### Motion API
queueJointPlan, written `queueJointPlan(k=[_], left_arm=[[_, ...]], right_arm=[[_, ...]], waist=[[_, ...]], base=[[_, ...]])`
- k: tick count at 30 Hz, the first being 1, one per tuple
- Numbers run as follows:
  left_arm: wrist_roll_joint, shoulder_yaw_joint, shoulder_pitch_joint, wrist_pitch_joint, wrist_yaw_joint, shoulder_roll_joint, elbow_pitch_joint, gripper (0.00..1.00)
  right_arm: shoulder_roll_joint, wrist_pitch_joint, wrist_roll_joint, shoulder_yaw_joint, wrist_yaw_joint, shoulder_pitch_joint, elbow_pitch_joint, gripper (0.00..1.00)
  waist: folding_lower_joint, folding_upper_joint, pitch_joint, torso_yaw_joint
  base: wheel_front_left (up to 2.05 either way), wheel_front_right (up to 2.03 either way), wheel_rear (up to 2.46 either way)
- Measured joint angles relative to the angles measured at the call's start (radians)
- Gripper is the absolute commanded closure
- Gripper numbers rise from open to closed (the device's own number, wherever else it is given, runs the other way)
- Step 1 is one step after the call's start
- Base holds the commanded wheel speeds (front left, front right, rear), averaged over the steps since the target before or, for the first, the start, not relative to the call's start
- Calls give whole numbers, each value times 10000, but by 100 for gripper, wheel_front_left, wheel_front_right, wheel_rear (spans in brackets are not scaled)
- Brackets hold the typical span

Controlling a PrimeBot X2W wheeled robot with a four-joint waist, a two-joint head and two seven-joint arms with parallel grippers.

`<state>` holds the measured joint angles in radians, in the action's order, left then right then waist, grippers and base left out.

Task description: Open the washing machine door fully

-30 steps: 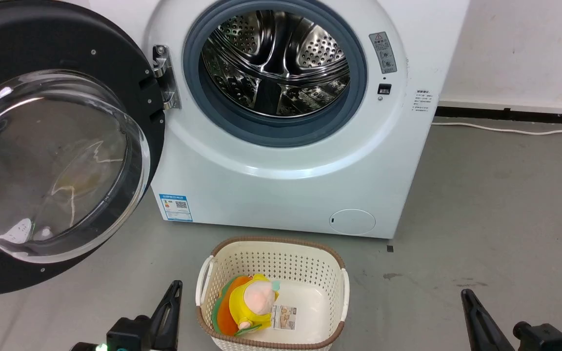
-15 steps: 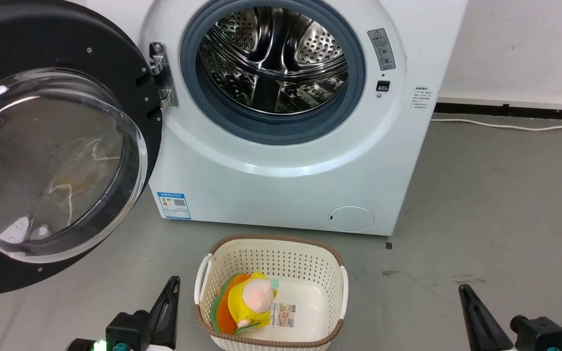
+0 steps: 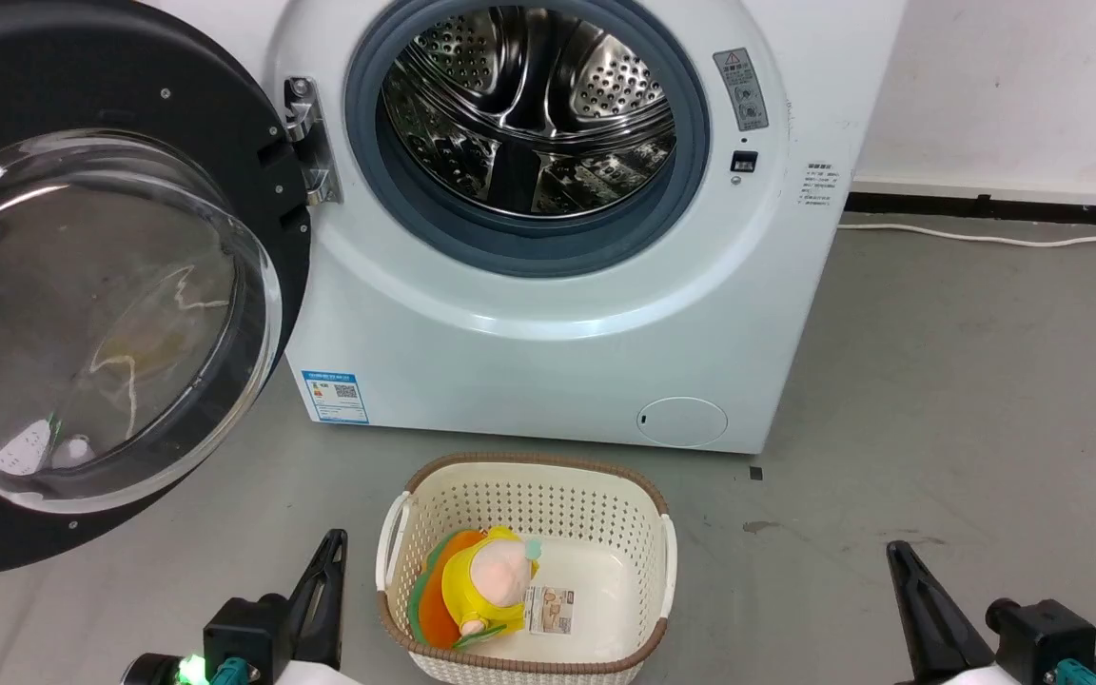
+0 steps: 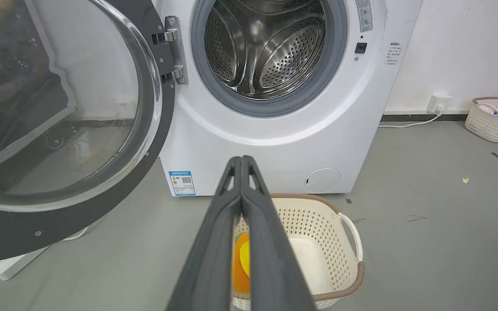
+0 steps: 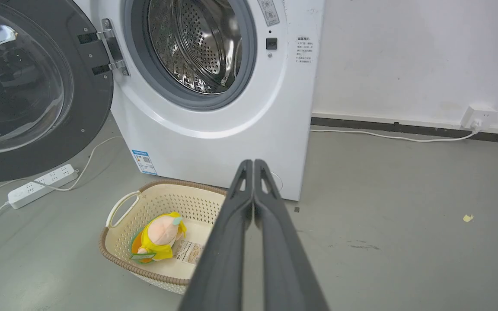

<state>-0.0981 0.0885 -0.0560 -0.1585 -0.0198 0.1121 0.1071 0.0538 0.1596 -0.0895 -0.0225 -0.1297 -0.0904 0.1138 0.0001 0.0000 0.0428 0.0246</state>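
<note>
Large round glossy black washing machine door (image 3: pixel 106 295) with clear glass bowl swung wide on metal hinge (image 3: pixel 306 143), left of big white front-loading washing machine (image 3: pixel 548 352), apparently near full travel. Low over grey floor (image 3: pixel 948 381), either side of cream perforated basket (image 3: pixel 521 497): left gripper (image 4: pixel 241 160) and right gripper (image 5: pixel 253 162), each with fingers pressed together on nothing, well apart from door.

The washing machine (image 3: pixel 529 371) bears a blue QR-code label (image 3: pixel 334 397) lower left and a grey warning-triangle sticker (image 3: pixel 739 88) upper right, wording illegible
</note>
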Motion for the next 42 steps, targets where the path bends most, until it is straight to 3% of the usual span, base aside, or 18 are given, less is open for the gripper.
queueJointPlan(k=[42], left_arm=[[514,-426,202,805,84,-322,-522,100]], right_arm=[[0,-807,414,111,0,399,-579,100]], waist=[[0,0,-228,-131]], base=[[0,0,0]])
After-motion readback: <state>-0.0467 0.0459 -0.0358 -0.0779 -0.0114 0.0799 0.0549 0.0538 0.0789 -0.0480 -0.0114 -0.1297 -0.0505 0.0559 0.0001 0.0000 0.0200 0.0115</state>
